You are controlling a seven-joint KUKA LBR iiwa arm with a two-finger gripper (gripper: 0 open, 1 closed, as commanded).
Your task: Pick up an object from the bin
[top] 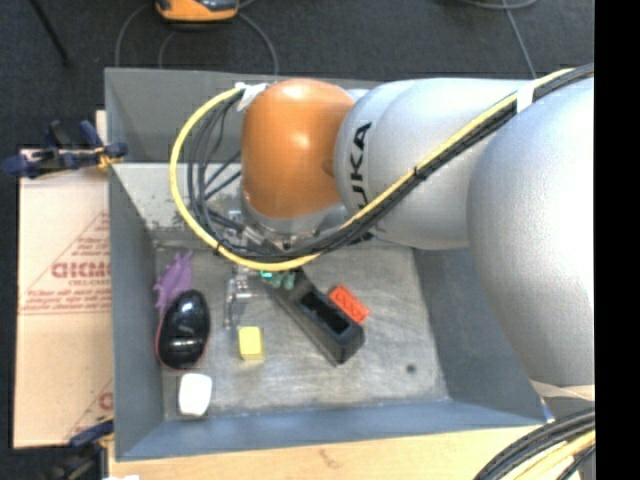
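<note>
Sitting left of centre on the bin [133, 298] floor, behind a white lump [195, 394] at the front wall, the small yellow block [249, 342] lies flat, its slightly longer side running front to back. Just beyond it the end effector [238, 303] points straight down, open or closed I can't tell, a black tray [325, 323] angled at its right. Farther back, the orange wrist cover [290, 148] and silver arm [450, 168] sweep in from the right.
</note>
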